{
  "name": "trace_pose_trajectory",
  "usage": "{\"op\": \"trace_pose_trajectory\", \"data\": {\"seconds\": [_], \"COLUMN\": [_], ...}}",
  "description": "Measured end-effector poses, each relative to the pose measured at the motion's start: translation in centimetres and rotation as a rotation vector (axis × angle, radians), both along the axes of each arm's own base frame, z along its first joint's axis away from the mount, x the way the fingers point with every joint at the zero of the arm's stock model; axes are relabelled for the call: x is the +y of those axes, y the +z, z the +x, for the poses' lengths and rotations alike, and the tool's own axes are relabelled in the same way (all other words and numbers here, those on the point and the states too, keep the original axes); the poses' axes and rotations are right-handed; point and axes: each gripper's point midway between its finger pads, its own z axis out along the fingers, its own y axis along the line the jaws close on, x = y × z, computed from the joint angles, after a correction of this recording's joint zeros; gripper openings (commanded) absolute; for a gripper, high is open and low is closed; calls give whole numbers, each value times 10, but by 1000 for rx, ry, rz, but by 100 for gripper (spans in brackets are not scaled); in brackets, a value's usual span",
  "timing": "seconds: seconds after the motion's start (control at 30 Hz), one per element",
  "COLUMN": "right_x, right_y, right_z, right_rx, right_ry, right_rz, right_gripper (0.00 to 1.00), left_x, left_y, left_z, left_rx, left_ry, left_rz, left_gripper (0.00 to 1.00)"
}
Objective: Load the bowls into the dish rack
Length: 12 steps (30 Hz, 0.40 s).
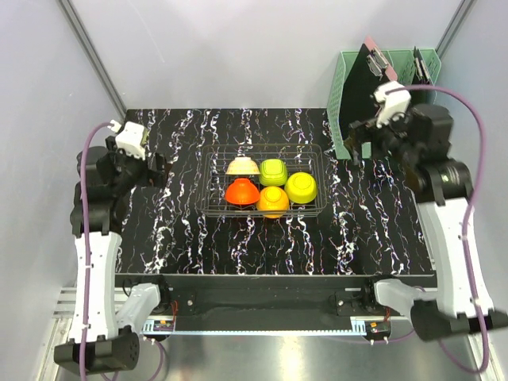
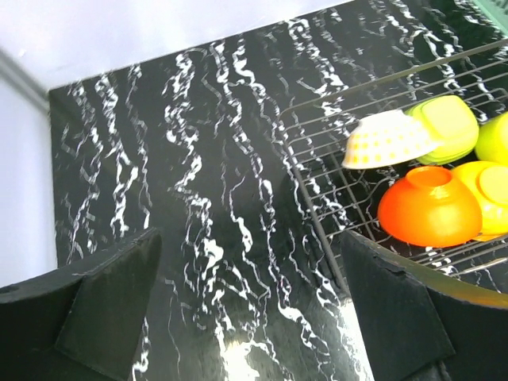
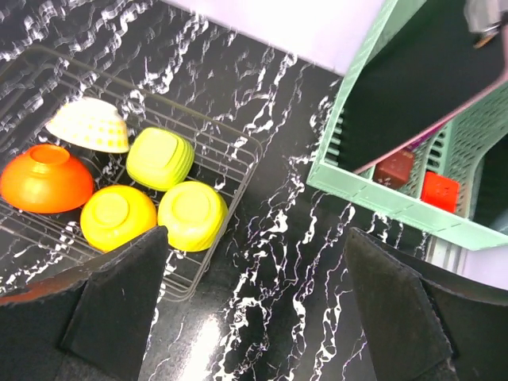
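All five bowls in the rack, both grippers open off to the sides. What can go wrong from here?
1. The right gripper hangs close to the mint-green basket; a careless swing could clip it or its clipboards.
2. The cream-white bowl looks tilted beside the lime green bowl in the dish rack; a knock might tip it.

The left wrist view crops the dish rack and yellow-green bowl.
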Motion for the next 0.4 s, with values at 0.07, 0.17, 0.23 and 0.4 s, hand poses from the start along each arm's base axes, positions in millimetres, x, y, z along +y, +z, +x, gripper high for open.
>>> {"op": "trace_pose_trajectory", "data": {"seconds": [0.07, 0.17, 0.23, 0.4], "right_x": [-5, -12, -14, -18], "right_y": [7, 5, -1, -21], "right_z": [-16, -26, -27, -19], "right_rx": [-34, -48, -33, 27], "right_ry": [-4, -18, -23, -36], "right_rz": [13, 23, 28, 41], "right_gripper": [100, 100, 100, 100], "left_x": [5, 8, 8, 7], "left_y": [-4, -5, -4, -4], "left_z": [-6, -9, -9, -9], "left_rx": [-1, 0, -2, 3], "left_ry": [25, 43, 46, 50], "left_rz": [-6, -20, -26, -42], "left_gripper": [99, 99, 99, 99]}}
